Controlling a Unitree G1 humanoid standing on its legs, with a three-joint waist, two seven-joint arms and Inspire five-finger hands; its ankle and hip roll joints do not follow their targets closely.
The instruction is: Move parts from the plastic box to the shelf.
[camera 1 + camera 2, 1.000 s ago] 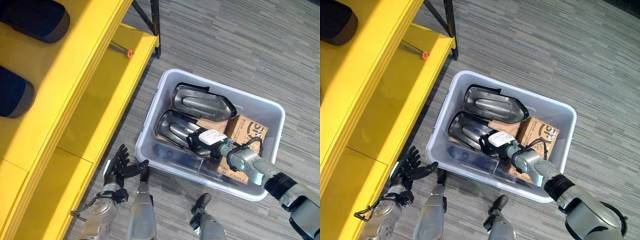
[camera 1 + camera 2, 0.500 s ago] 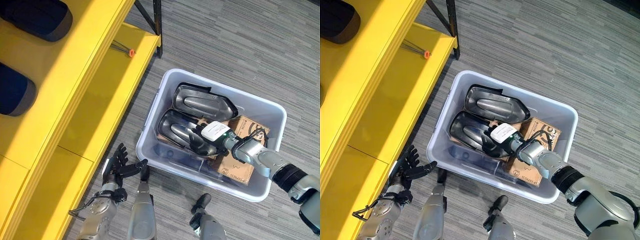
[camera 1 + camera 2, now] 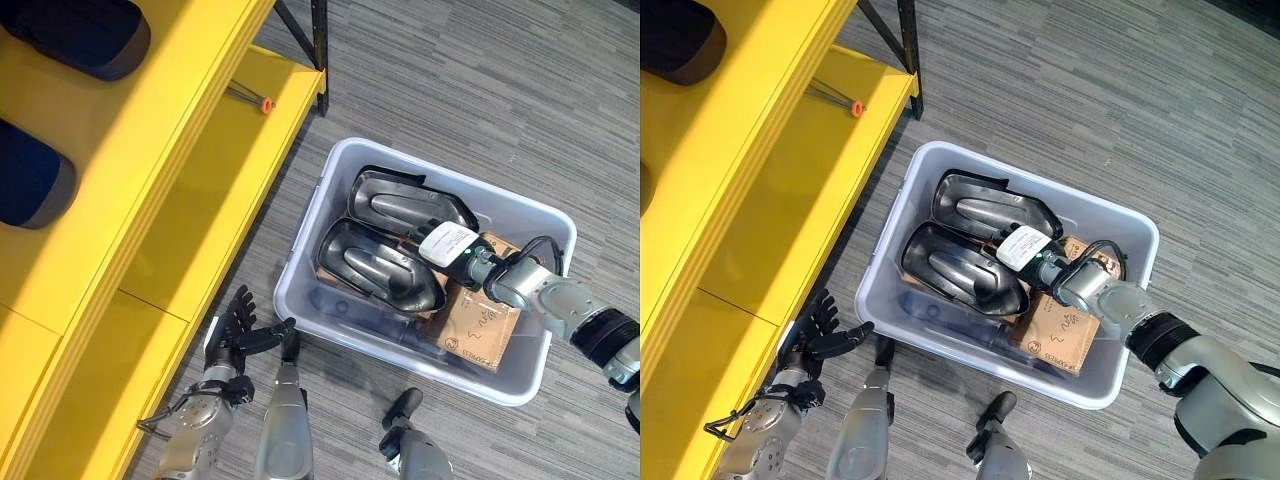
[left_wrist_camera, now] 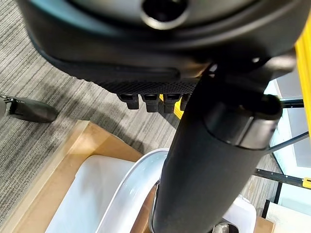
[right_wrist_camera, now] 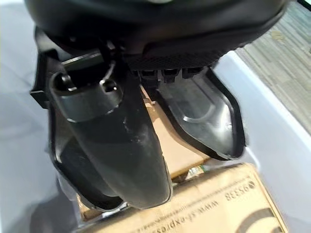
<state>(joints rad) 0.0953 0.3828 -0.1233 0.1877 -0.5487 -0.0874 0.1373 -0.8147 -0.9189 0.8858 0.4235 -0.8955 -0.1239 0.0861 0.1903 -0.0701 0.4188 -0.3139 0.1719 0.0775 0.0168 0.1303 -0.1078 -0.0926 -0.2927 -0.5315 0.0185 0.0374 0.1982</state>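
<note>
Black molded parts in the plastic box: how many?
2: one black part toward the far wall of the plastic box, the other just nearer, overlapping a cardboard box. More may lie beneath.

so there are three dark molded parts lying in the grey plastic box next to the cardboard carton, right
Not quite: the grey plastic box holds two dark molded parts, not three. The left eye view shows one part toward the far wall and the other part nearer the robot. They do lie next to the cardboard carton, and the right hand is over them.
</note>
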